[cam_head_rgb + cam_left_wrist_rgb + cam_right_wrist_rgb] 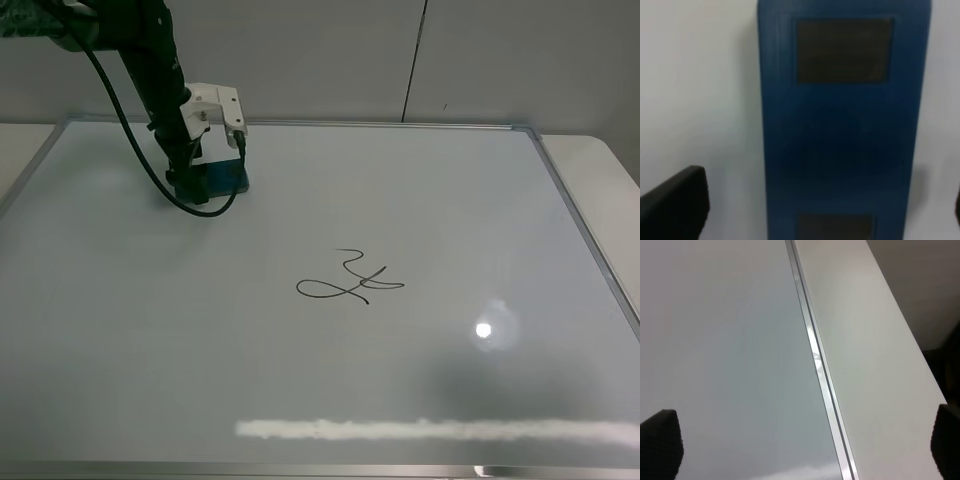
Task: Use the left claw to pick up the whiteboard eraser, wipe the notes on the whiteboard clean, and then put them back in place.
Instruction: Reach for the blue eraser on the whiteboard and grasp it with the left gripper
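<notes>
The teal-blue whiteboard eraser (230, 178) lies on the whiteboard (450, 200) near its far left corner. My left claw (205, 182) is down over it. In the left wrist view the eraser (840, 125) fills the middle, with two dark patches on top. The left gripper (815, 210) is open: one black finger (675, 205) stands apart from the eraser's side, and the other barely shows at the frame edge. The black notes (350, 283) are at the board's middle, well away from the eraser. My right gripper (802, 440) is open and empty above the board's edge.
The board's silver frame (815, 355) runs beside a white table strip (865, 340). The table also shows past the board's right edge (600, 170). Lamp glare (484, 330) and a bright streak (440, 430) lie on the board's near part. A grey wall stands behind.
</notes>
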Robot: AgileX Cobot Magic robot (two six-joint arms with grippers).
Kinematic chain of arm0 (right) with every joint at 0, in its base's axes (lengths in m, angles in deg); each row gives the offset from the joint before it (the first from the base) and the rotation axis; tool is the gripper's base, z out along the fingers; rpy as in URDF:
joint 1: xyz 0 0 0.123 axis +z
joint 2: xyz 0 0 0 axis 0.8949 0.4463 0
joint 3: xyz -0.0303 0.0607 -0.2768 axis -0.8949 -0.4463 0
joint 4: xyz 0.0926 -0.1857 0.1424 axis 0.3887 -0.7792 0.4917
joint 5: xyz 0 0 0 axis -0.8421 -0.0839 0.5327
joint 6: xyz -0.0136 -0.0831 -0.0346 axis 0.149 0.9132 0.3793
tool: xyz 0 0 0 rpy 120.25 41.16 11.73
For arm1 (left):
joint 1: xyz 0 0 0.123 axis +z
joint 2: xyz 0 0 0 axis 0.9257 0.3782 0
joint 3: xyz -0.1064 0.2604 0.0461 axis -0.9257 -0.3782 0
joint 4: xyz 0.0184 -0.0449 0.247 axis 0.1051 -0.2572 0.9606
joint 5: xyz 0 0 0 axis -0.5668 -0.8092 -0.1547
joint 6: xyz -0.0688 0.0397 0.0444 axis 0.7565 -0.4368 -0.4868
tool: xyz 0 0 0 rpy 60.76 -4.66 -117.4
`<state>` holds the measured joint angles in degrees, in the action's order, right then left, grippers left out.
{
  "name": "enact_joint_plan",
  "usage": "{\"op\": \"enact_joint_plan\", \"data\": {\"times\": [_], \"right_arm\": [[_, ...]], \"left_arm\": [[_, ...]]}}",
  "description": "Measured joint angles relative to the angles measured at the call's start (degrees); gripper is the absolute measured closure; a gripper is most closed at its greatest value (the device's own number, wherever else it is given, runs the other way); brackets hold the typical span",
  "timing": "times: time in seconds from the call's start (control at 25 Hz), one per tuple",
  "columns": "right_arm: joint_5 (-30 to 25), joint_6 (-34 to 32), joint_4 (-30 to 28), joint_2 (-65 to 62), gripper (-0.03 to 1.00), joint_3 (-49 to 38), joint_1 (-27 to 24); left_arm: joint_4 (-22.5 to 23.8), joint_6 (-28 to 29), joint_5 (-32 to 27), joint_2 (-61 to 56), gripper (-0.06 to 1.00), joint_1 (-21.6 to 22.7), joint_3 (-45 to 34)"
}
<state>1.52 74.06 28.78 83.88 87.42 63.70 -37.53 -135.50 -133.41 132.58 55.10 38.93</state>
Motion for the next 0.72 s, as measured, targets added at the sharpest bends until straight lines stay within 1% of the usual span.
{"op": "enact_joint_plan", "data": {"times": [0.44,0.72], "right_arm": [[0.0,0.0,0.0,0.0,-0.02,0.0,0.0],[0.0,0.0,0.0,0.0,-0.02,0.0,0.0]], "left_arm": [[-0.6,-0.15,1.82,0.0,-0.05,-0.53,0.0],[-0.89,-0.22,1.95,0.69,-0.05,-0.64,0.0]]}}
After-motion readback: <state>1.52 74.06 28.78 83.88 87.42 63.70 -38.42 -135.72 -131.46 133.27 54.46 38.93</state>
